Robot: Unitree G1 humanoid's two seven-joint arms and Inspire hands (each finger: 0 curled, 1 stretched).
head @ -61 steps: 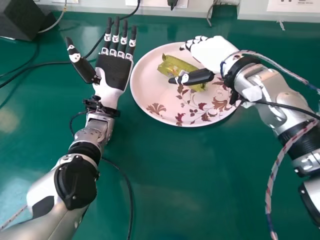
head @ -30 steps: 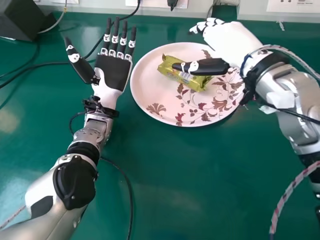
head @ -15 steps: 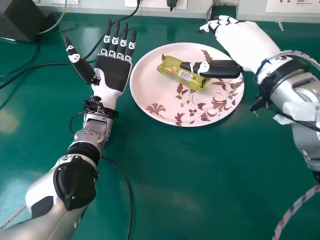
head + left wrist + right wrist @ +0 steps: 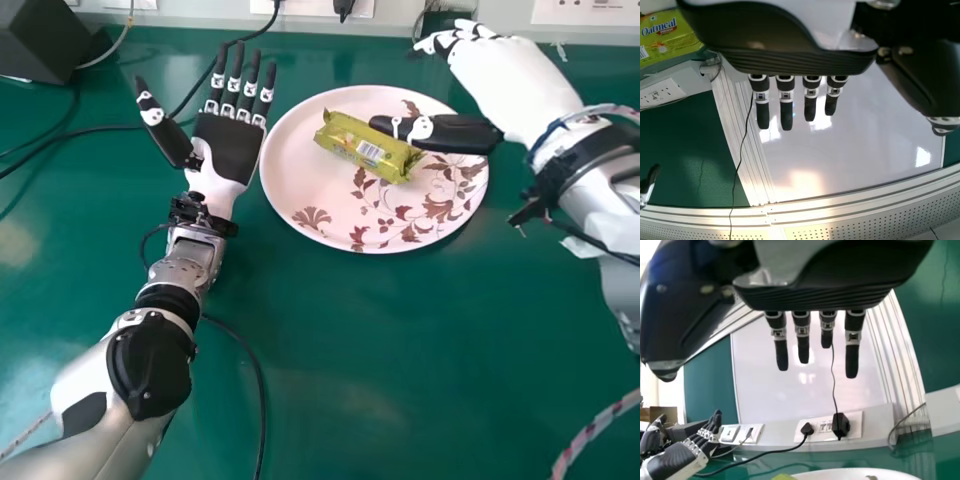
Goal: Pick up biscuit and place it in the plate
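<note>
Biscuit pack (image 4: 346,138), lettered and barcoded, on the flower-patterned plate (image 4: 290,180).

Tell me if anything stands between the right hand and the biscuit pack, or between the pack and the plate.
Nothing visible does. The right hand's thumb overlaps the biscuit pack in the head view, with no object between them, and the pack already lies on the plate.

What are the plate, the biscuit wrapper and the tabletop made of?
The plate looks like glazed ceramic or melamine: smooth, pale pink, with printed leaves. The biscuit wrapper seems to be thin, glossy plastic film, given its shine and creases. The tabletop has a smooth, slightly glossy green surface, perhaps laminate or a vinyl mat; soft reflections show, but the look leaves it open.
</note>
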